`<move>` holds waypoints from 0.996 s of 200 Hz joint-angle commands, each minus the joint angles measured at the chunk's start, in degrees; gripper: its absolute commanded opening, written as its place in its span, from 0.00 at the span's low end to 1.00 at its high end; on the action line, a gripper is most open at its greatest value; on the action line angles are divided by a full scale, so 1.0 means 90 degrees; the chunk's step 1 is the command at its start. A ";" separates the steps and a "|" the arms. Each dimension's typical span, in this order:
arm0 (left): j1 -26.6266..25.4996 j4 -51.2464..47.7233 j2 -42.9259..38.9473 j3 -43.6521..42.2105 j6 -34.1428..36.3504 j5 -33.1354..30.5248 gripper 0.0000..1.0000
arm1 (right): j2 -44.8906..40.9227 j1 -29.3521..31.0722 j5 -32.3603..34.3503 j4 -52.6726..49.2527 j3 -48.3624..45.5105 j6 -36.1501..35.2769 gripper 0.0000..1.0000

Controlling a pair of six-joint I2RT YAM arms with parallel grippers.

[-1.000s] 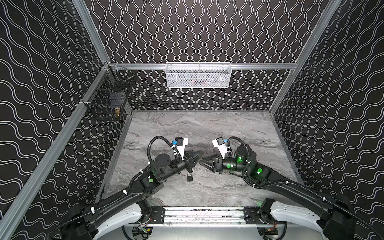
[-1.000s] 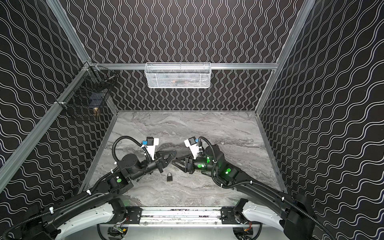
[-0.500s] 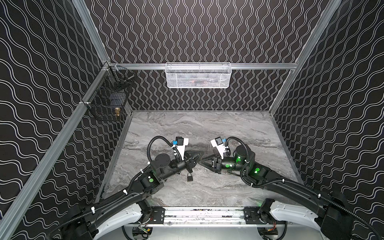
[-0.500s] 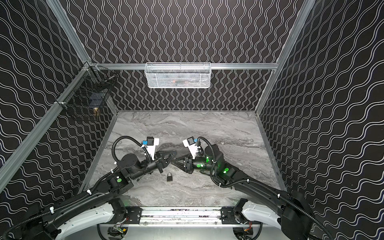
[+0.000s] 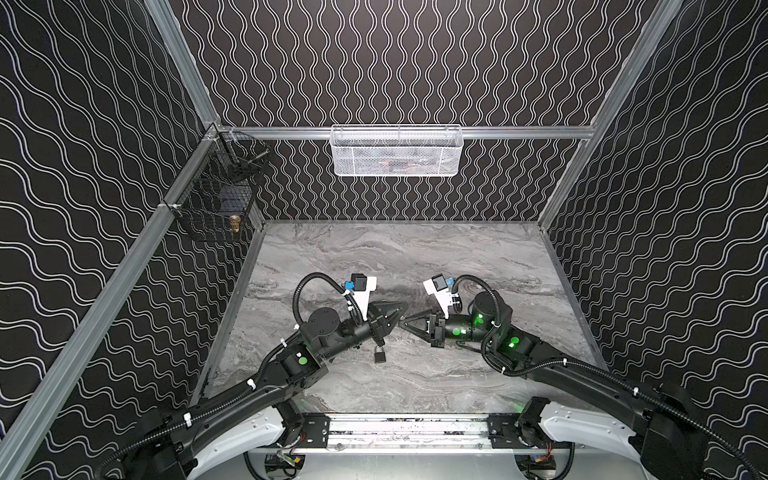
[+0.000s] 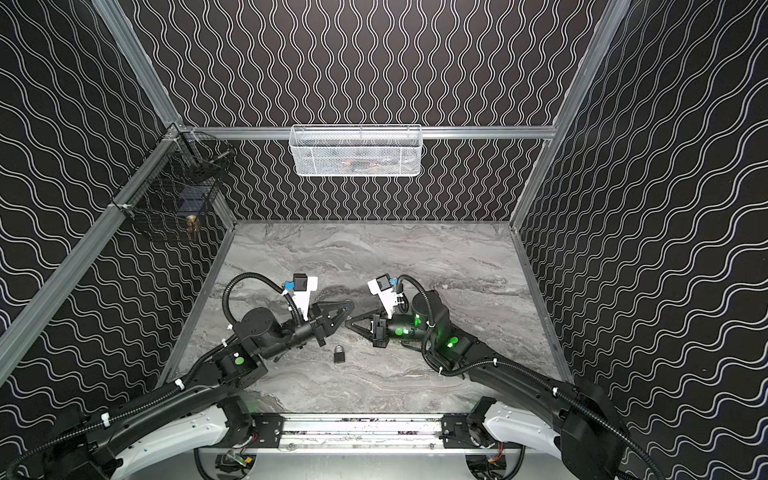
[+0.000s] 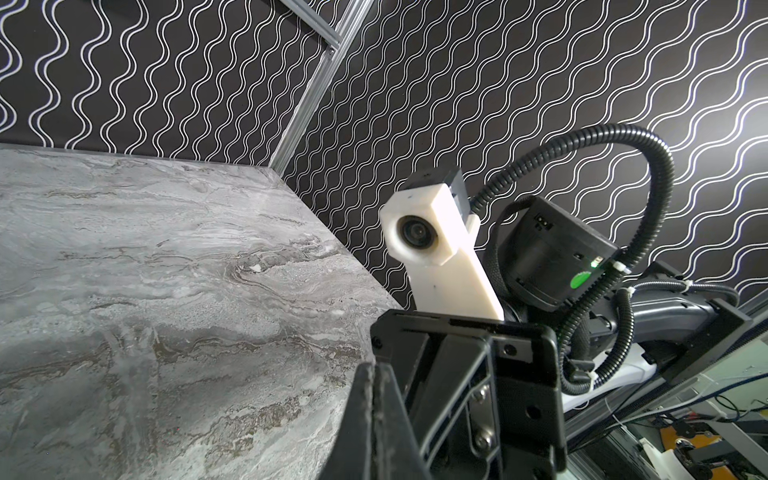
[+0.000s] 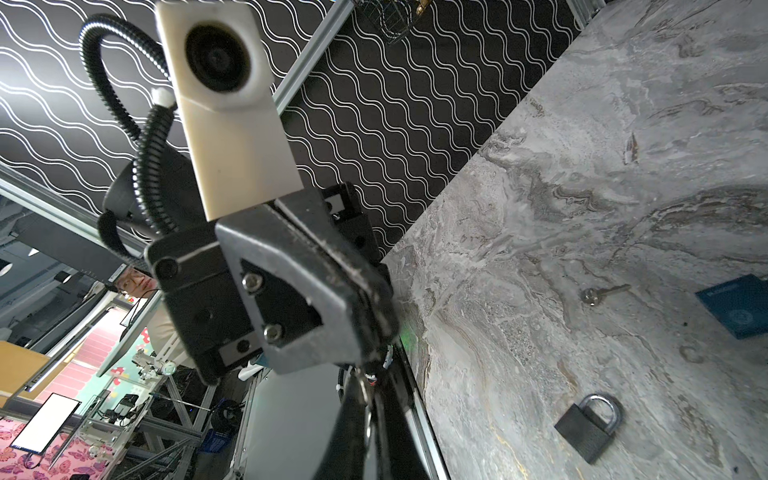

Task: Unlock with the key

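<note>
A black padlock [image 5: 379, 355] with a silver shackle lies flat on the marble table [image 5: 415, 257], shackle closed; it also shows in the right wrist view as the padlock [image 8: 586, 430]. A small silver key [image 8: 598, 293] lies on the table a short way beyond it; in both top views the key is hidden. My left gripper [image 5: 395, 321] and right gripper [image 5: 409, 326] hover above the table, pointing at each other tip to tip. Both are shut. The left fingers [image 7: 365, 399] are pressed together with nothing showing between them.
A white mesh basket [image 5: 395, 151] hangs on the back wall, and a black wire basket [image 5: 216, 208] holding small items hangs at the back left corner. A flat blue thing [image 8: 739, 309] lies on the table past the key. Patterned walls close three sides.
The right gripper's jaws have closed from partly open to shut. The left arm, padlock and key have stayed put.
</note>
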 commanded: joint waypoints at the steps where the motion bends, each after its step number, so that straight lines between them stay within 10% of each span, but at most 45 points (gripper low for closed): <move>1: 0.0033 0.0102 -0.0009 0.0015 0.0086 -0.0022 0.00 | -0.0013 -0.0025 -0.0094 0.0491 -0.0032 0.0151 0.03; 55: 0.0083 -0.0242 -0.0026 0.0188 0.0135 -0.0043 0.00 | -0.0018 -0.0097 -0.0073 0.0477 -0.0036 0.0226 0.00; 110: 0.0133 -0.1201 -0.0211 0.0540 0.0199 -0.0300 0.45 | -0.0150 -0.0149 0.0000 -0.0113 0.0015 0.0146 0.00; 199: 0.0108 -0.4793 -0.0005 0.1603 -0.0708 -0.1173 0.73 | -0.0406 -0.0159 0.1047 -0.2278 -0.0130 0.0216 0.00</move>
